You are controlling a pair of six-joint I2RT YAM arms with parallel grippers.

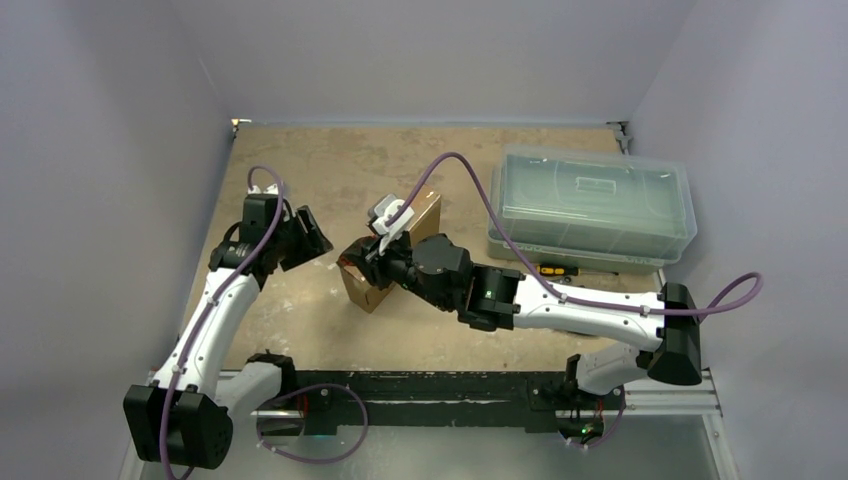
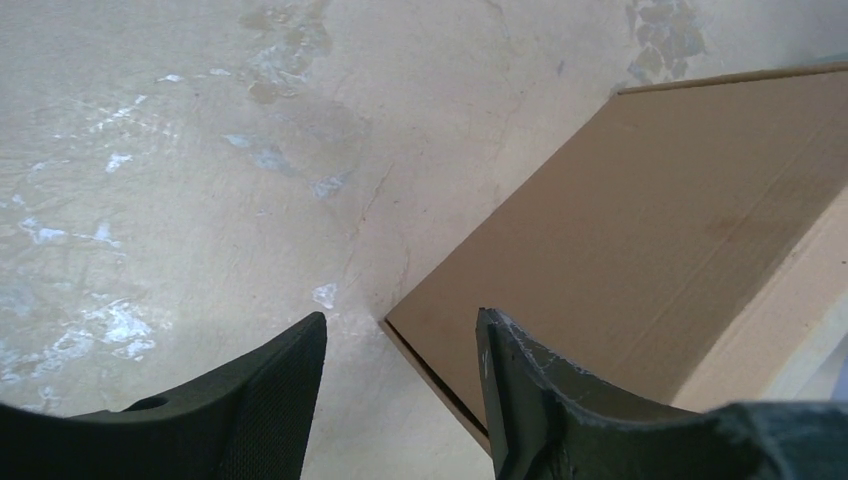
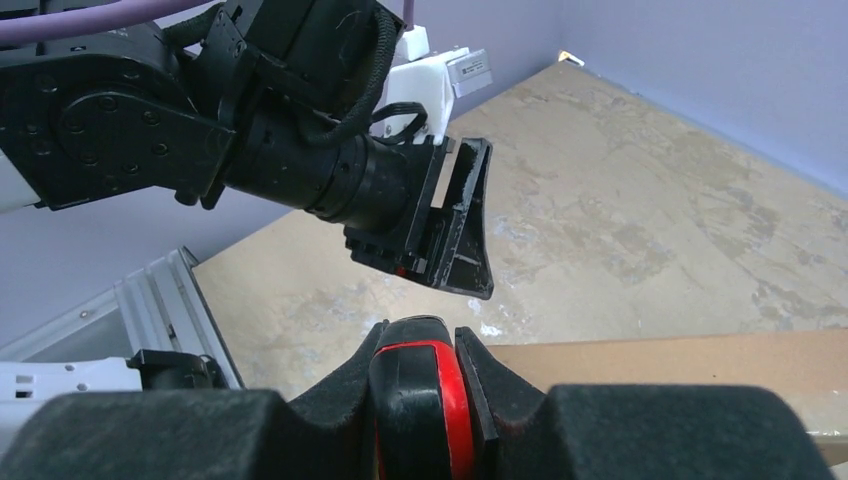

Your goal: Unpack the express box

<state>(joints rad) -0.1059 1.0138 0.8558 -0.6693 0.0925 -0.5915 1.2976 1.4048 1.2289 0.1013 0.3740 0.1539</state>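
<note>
The left gripper hangs low over the worktop with its two dark fingers apart and nothing between them. Past the fingers lie bare worktop and the near corner of the express box. The right-hand finger sits just beside that corner; whether it touches the cardboard cannot be told.

The right gripper is clamped on a red-and-black tool, which stands upright between its pads. From the right wrist, the left gripper is seen just ahead with the box's long brown edge running below it.

From above, the box lies near the middle of the worktop, set at a slant. Its far end points toward the back right and its near end lies between the two grippers. The right gripper reaches over its near half, and the left gripper stands just to its left.

The box is plain brown cardboard, flat and rectangular, with clean, sharp edges. In the left wrist view its broad face is smooth and unprinted, with a faint crease running lengthwise. A paler, narrow side falls away on the right, and a thin dark seam runs under the edge at the near corner.

A clear plastic bin with its lid on stands at the right, well apart from the box. A small black-and-yellow tool lies just in front of the bin.
</note>
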